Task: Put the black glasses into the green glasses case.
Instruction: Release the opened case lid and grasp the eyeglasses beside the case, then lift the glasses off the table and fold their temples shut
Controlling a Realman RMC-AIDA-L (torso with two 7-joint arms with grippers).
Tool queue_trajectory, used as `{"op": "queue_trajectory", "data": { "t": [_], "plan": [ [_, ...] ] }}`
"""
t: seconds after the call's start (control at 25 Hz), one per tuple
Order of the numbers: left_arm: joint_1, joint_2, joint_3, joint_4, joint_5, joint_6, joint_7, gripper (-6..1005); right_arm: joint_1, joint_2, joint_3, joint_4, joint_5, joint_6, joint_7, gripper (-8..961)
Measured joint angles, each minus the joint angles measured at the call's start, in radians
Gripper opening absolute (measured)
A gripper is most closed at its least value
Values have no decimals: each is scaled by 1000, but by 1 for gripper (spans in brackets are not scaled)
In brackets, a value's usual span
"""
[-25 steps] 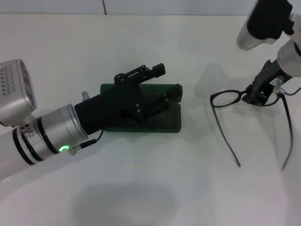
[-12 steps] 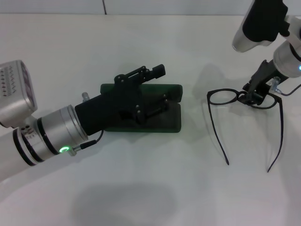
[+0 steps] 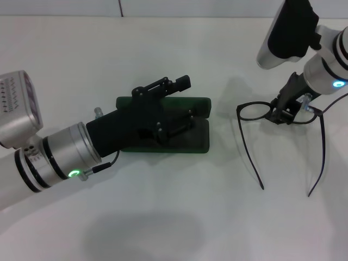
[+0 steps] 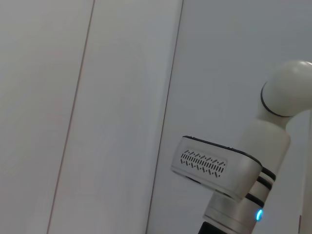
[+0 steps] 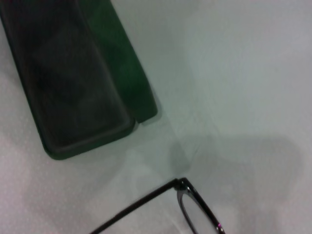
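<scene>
The green glasses case (image 3: 198,142) lies open at the table's middle, its lid at the back. It also shows in the right wrist view (image 5: 124,73), with a dark lining. My left gripper (image 3: 187,99) lies over the case with its fingers apart, one behind the lid and one over the tray. The black glasses (image 3: 254,111) are to the right of the case, temple arms pointing toward the front. My right gripper (image 3: 285,113) is slightly open around the frame near the bridge. One frame corner shows in the right wrist view (image 5: 183,187).
The white table (image 3: 174,217) stretches bare in front of the case and the glasses. A gap of bare table separates the case's right end from the glasses. The left wrist view shows only a wall and the right arm (image 4: 229,170).
My right gripper has moved the glasses a little to the left, toward the case, and the temple arms have swung left with them. The left arm and the case have not moved.
</scene>
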Motion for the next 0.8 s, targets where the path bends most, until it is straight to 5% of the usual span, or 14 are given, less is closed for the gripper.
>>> {"op": "queue_trajectory", "data": {
  "t": [0.6,0.8],
  "plan": [
    [-6,2,8,7,10,-1,-30,650,-16,0,-23,9,27,17,7,236],
    [-2,2,1,7,-9,-2,-74,649,-47,-2,-7,-47,27,-13,10,104]
  ]
}}
